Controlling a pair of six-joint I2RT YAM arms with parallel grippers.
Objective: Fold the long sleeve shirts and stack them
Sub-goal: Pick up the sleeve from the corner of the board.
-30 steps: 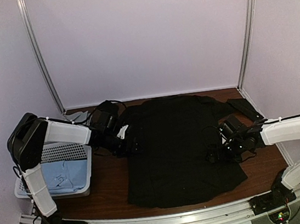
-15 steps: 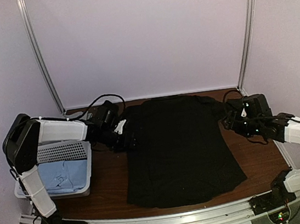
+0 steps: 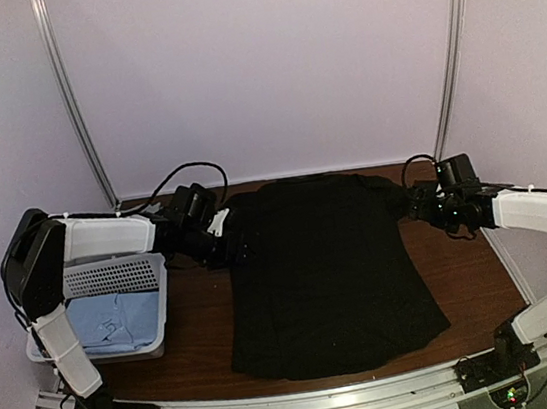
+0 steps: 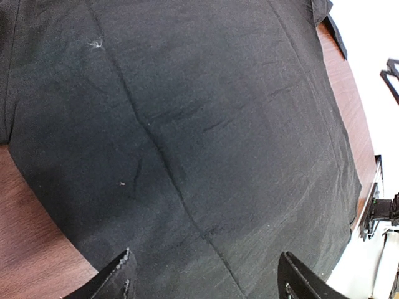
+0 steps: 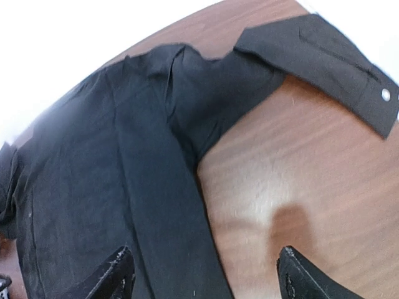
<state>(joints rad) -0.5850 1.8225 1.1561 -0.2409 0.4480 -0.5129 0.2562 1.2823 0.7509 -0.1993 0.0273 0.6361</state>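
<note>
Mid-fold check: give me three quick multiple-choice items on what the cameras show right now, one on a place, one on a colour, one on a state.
1. Where is the light blue shirt?
A. in the white basket
B. on the floor
C. hung on the back wall

2. What colour is the flat shirt on the table?
A. grey
B. black
C. white

3. The left hand is:
A. shut on a sleeve
B. open, holding nothing
C. out of view

Answers:
1 A, it lies inside the lattice walls.
2 B, the spread garment is plain black.
3 B, its fingers stand apart over the cloth with nothing between them.
</note>
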